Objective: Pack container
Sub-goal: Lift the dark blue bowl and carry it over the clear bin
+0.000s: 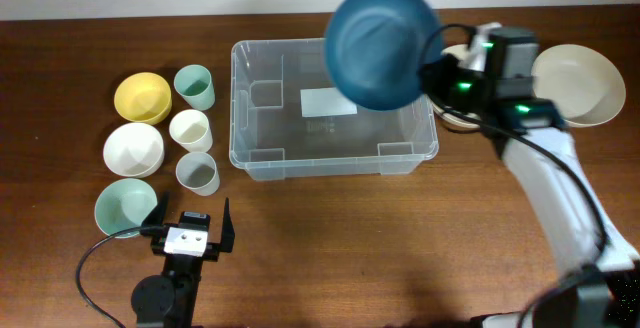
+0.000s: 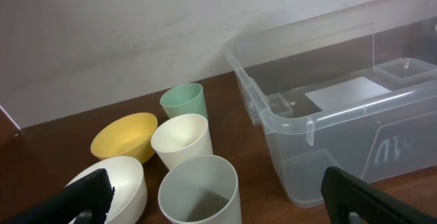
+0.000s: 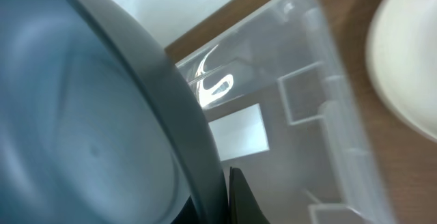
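The container (image 1: 260,148) is a large clear plastic bin with a white label on its base, standing mid-table. It also shows in the left wrist view (image 2: 321,125) and the right wrist view (image 3: 328,87). My right gripper (image 1: 432,73) is shut on the rim of a dark blue bowl (image 1: 382,44) and holds it above the container's right end; the bowl fills the left of the right wrist view (image 3: 82,128). My left gripper (image 1: 190,230) is open and empty near the table's front, left of the container.
Left of the container stand a yellow bowl (image 1: 142,97), a white bowl (image 1: 133,149), a pale green bowl (image 1: 125,207), a green cup (image 1: 195,86), a cream cup (image 1: 190,129) and a grey cup (image 1: 197,173). A cream bowl (image 1: 580,83) sits at the right.
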Controlling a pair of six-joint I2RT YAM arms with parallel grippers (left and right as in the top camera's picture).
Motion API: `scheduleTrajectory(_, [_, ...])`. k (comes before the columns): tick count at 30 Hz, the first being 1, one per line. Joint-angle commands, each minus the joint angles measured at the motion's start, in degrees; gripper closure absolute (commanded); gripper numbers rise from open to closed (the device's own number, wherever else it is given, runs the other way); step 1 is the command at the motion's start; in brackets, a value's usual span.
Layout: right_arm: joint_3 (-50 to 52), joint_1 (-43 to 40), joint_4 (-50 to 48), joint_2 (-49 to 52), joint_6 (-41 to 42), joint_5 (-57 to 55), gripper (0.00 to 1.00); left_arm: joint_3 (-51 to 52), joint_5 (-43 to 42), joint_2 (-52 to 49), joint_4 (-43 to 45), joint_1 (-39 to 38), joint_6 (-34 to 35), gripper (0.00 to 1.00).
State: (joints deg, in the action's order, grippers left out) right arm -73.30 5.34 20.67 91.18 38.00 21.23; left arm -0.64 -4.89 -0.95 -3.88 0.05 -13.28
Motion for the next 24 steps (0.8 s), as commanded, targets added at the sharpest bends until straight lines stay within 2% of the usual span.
scheduleTrajectory(1, [-1.0,5.3,-3.3,3.5,2.0,-1.0,0.96,0.1,0.2,0.1,-0.5,0.2,-0.3,0.0])
scheduleTrajectory(9, [-3.5,12.3,-5.0,8.4,1.9,-8.0,0.96,0.1,0.2,0.0,-0.5,0.2,-0.3,0.0])
scheduleTrajectory(17, [-3.5,14.5,-6.5,10.5,3.4,-14.5,0.96,0.1,0.2,0.0,-0.5,0.2,-0.3,0.0])
scheduleTrajectory(24, [-3.5,14.7,-7.3,12.2,5.2,-14.8,0.96,0.1,0.2,0.0,-0.5,0.2,-0.3,0.0])
